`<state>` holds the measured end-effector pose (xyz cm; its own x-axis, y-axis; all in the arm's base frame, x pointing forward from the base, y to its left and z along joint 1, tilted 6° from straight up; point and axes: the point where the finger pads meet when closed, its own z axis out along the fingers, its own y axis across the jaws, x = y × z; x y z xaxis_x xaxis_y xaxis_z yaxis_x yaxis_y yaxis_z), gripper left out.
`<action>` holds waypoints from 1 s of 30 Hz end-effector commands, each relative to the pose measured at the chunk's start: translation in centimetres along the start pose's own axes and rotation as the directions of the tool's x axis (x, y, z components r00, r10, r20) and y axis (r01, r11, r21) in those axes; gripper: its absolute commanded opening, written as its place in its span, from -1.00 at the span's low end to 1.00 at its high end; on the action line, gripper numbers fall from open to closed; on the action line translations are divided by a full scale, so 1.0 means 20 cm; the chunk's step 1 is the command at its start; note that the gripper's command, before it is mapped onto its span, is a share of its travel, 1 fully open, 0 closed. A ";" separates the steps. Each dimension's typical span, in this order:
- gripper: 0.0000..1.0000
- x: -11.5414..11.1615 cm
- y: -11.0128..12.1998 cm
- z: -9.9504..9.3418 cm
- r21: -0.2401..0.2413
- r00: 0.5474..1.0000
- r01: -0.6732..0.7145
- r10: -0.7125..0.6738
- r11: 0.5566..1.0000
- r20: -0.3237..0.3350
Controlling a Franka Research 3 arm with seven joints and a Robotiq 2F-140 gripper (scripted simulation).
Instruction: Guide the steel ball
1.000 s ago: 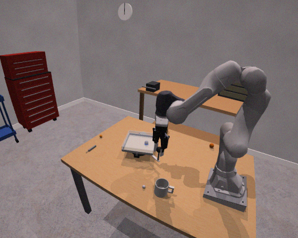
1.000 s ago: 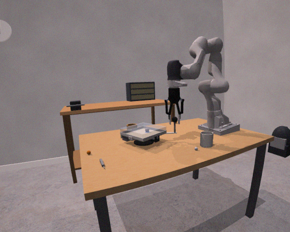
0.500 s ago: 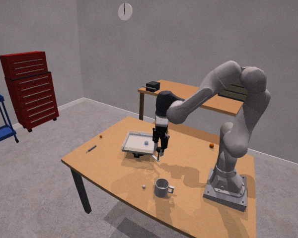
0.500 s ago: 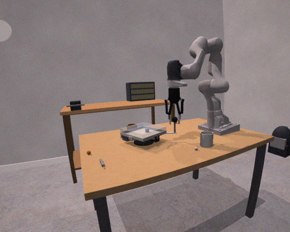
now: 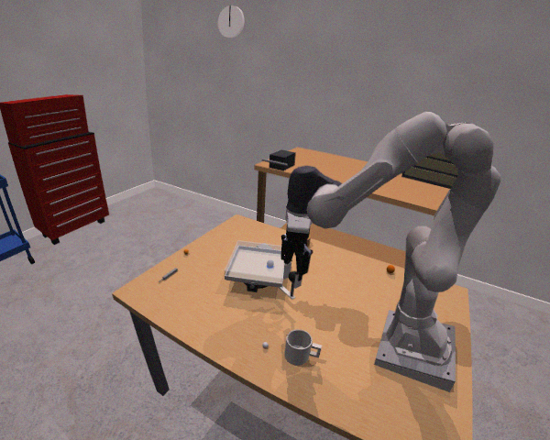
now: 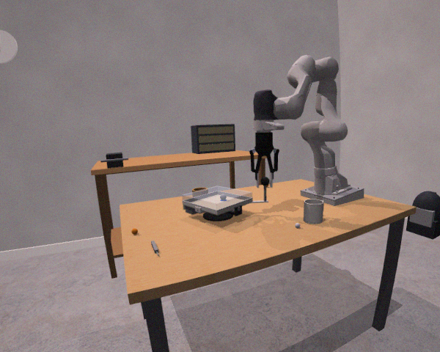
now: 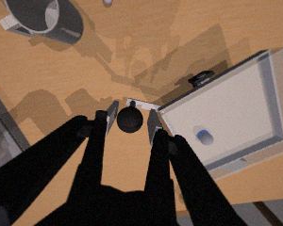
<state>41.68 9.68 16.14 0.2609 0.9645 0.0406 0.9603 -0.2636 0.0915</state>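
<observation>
The clear-lidded plate (image 5: 256, 265) rests on a dark pivot base in the middle of the table and looks level in the top and exterior views (image 6: 217, 200). The steel ball (image 7: 205, 137) lies on the blue printed spot inside the plate, toward the handle side. A thin handle with a black knob (image 7: 129, 119) stands up from the plate's corner. My gripper (image 7: 133, 112) points straight down around this knob (image 6: 265, 182). The fingers stand a little apart on either side of it, with small gaps, so the gripper is open.
A grey mug (image 5: 299, 346) and a small white ball (image 5: 265, 345) lie near the front edge. Orange balls lie at the far left (image 5: 185, 251) and by the robot base (image 5: 390, 268). A pen (image 5: 168, 275) lies to the left. A brown ring (image 6: 199, 190) sits behind the plate.
</observation>
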 end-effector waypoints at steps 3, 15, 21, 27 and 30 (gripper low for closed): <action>-0.28 0.00 -0.01 -0.03 0.003 1.000 -0.003 0.003 1.000 0.000; -0.28 0.00 -0.01 -0.11 0.003 1.000 -0.003 0.003 1.000 0.000; -0.28 0.00 -0.01 -0.17 0.003 1.000 -0.003 0.003 1.000 0.000; -0.28 0.00 -0.01 -0.22 0.003 1.000 -0.003 0.003 1.000 0.000; -0.28 0.00 0.00 -0.24 0.003 1.000 -0.003 0.003 1.000 0.000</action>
<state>41.55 9.84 20.66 0.2561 0.9655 0.0468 0.9605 -0.2596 0.1002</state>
